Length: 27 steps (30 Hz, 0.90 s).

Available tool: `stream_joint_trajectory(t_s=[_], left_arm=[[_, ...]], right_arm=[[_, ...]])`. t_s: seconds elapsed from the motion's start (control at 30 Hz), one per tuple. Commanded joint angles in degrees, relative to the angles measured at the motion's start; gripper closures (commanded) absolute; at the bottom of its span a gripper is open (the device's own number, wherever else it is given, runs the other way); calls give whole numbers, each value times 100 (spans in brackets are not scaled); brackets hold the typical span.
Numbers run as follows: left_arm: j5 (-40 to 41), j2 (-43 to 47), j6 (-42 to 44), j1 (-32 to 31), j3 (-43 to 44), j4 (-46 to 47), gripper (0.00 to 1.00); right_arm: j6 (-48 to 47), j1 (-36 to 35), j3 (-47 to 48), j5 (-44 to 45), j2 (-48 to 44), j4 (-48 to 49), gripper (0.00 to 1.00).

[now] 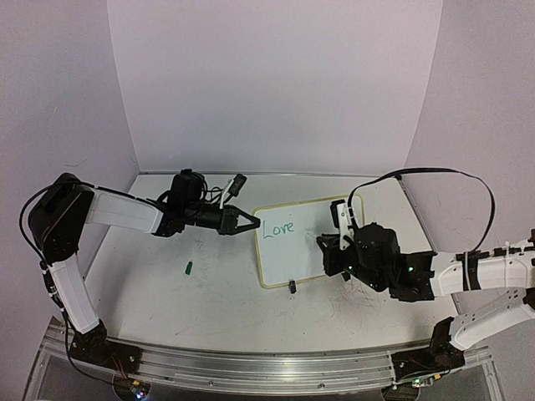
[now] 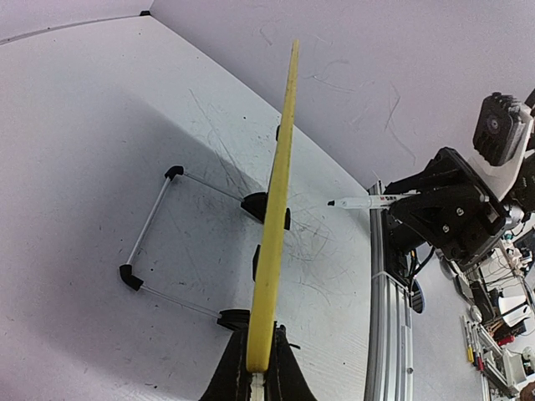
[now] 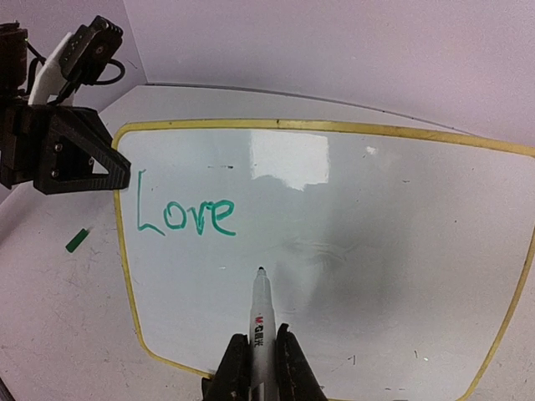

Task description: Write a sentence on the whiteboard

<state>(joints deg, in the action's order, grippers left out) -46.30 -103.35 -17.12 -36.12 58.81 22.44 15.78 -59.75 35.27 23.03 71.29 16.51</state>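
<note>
Left hand (image 1: 252, 222) clamps the whiteboard (image 1: 305, 246) edge; right hand (image 3: 260, 341) grips a marker (image 3: 260, 301); scuffed white table (image 1: 209, 292), lilac walls (image 1: 276, 83).

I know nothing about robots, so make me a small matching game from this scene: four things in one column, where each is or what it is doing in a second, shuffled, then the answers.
Things:
1. left claw
2. right claw
3. small green piece
4. whiteboard

States:
a. lies loose on the table
b. shut on the marker
c. bears the word "Love" in green
d. clamped on the whiteboard's yellow edge

Pairs: 1-d, 2-b, 3-a, 4-c.
</note>
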Motion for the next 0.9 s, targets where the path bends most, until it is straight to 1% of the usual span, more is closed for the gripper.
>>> stream_joint_trajectory(t_s=[0.0, 0.37, 0.57, 0.7, 0.87], left_arm=[[315, 131, 159, -44, 109, -266, 100], [356, 135, 137, -46, 115, -277, 100], [341, 143, 113, -44, 124, -275, 100], [335, 158, 113, -44, 123, -278, 100], [369, 170, 121, -45, 106, -284, 100]], right_arm=[[205, 26, 194, 35, -104, 113, 100], [195, 79, 130, 67, -273, 109, 100], [68, 192, 62, -89, -365, 98, 100], [-326, 245, 85, -185, -309, 105, 100], [-1034, 267, 96, -228, -223, 186, 100]])
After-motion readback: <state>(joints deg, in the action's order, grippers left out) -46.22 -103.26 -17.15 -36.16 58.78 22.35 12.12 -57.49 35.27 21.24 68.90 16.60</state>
